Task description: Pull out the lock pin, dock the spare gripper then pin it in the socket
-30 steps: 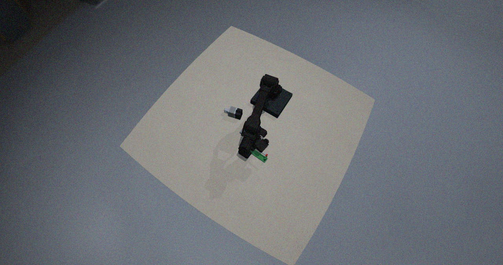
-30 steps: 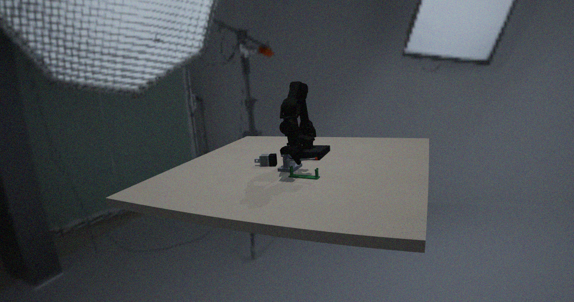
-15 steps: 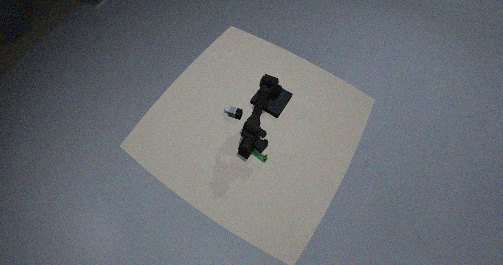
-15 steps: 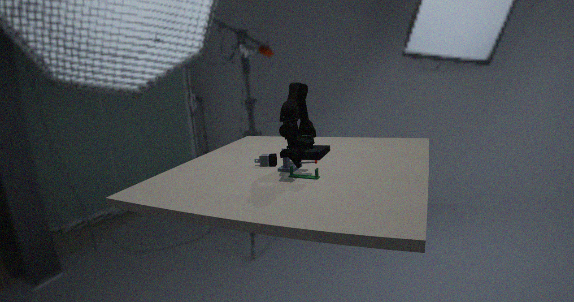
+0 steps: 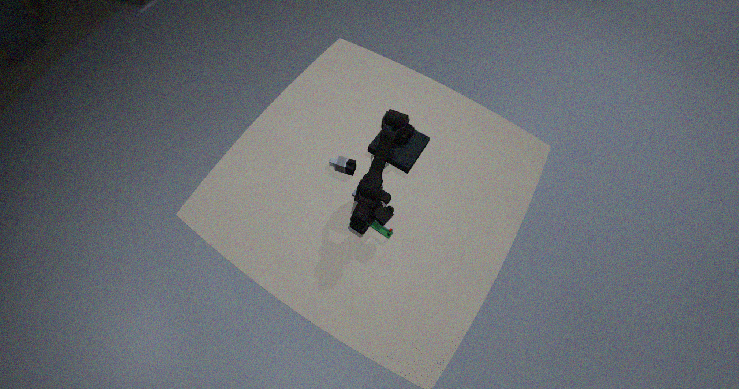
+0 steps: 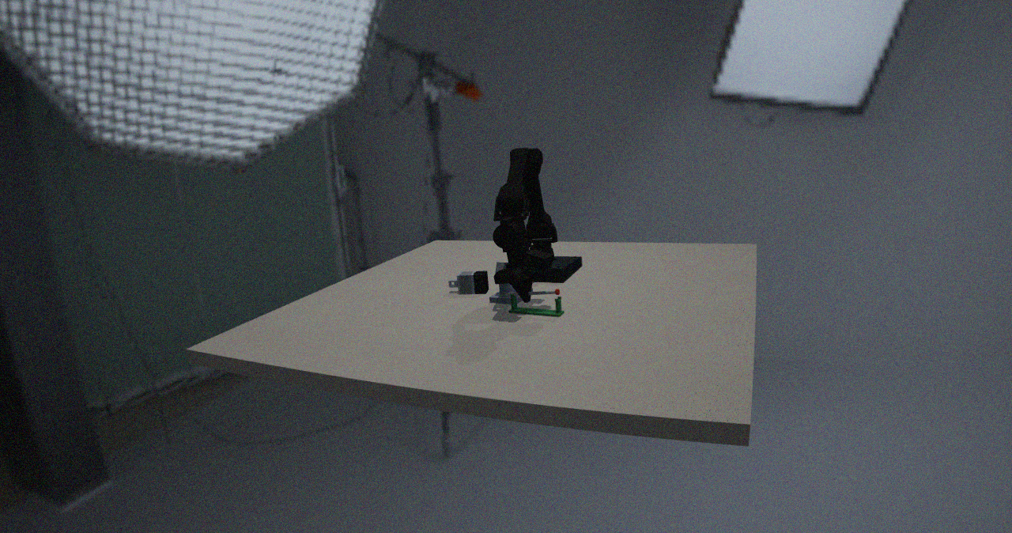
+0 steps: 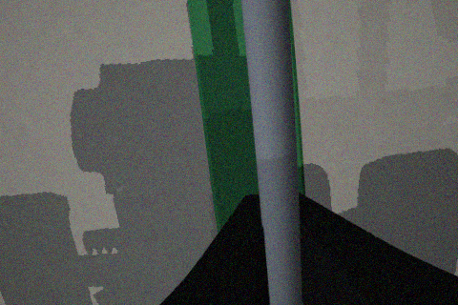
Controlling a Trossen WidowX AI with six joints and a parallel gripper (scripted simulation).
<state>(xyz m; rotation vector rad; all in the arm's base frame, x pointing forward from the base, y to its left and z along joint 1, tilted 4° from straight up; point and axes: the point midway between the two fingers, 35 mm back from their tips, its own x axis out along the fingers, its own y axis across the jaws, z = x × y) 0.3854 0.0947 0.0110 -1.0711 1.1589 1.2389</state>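
Observation:
My gripper is shut on the lock pin, a grey rod with a red head. The pin lies roughly level above the green cradle, along its length. In the wrist view a gap between pin and cradle cannot be judged. The mount is mostly hidden by my arm; its base shows behind the cradle in the exterior view, and its socket is not clear. The spare gripper, grey with a black end, lies on its side left of the mount.
The dark base plate of my arm stands behind the mount. The pale table top carries everything. Shadows of the arm fall around the cradle.

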